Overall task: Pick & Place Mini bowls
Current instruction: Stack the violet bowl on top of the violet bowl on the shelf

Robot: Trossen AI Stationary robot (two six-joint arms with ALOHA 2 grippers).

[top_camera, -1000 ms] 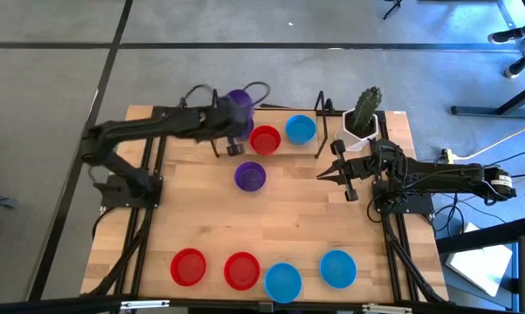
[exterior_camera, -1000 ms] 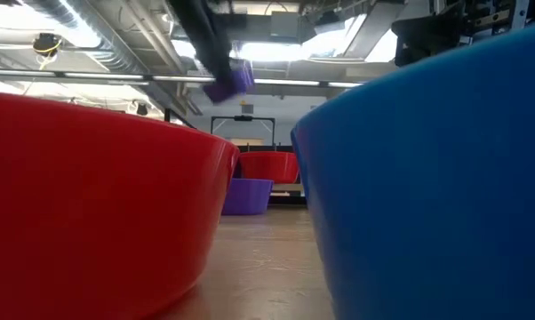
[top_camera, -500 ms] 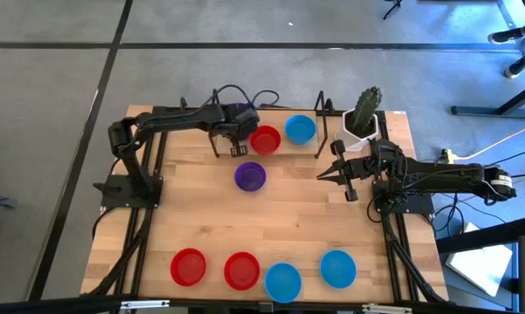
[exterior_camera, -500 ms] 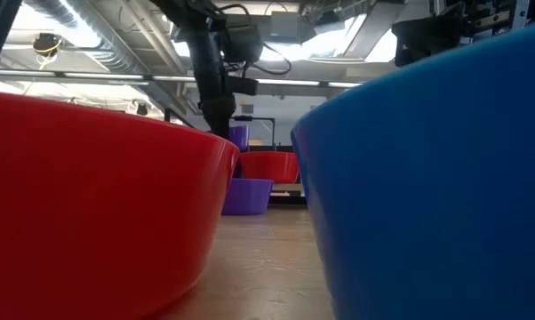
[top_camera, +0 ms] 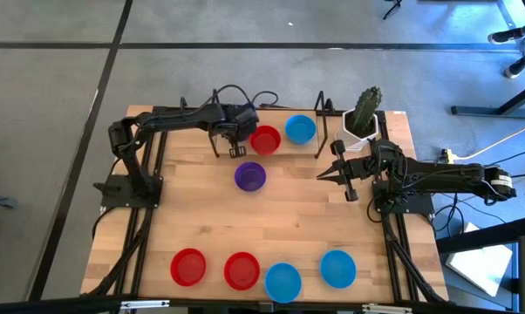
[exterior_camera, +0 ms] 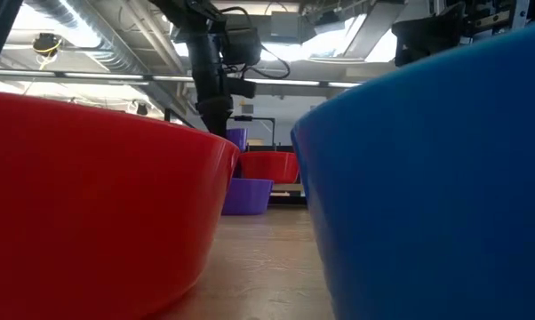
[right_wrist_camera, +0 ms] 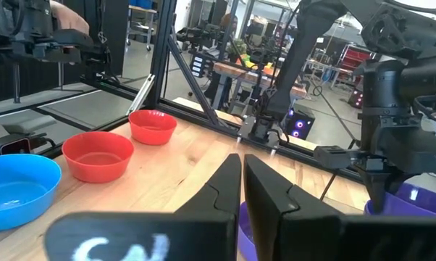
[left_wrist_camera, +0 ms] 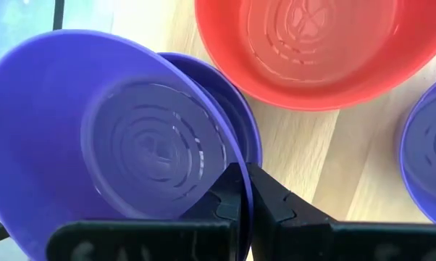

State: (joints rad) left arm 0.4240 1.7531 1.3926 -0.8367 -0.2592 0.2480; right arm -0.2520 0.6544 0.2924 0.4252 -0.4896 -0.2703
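The purple mini bowl (left_wrist_camera: 124,152) hangs tilted in the left gripper (left_wrist_camera: 247,190), directly over a second purple bowl (left_wrist_camera: 229,109) that sits on the raised wooden shelf at the table's far edge, just beside a red bowl (top_camera: 265,139) and a light blue bowl (top_camera: 300,129). The risk, as I judge it, is in the release: the held bowl is canted, so if let go now it may land crooked in the lower bowl, ride up on its rim, or slide off against the red bowl. A pinch on so thin a wall could also slip. The left fingers (left_wrist_camera: 283,206) are pressed together on the bowl's rim, nearly no gap between them. The right gripper (top_camera: 325,173) waits toward the right edge, near the cactus pot (top_camera: 362,124), its fingers (right_wrist_camera: 225,188) together and holding nothing. Another purple bowl (top_camera: 249,176) stands mid-table; two red and two blue ones line the near edge
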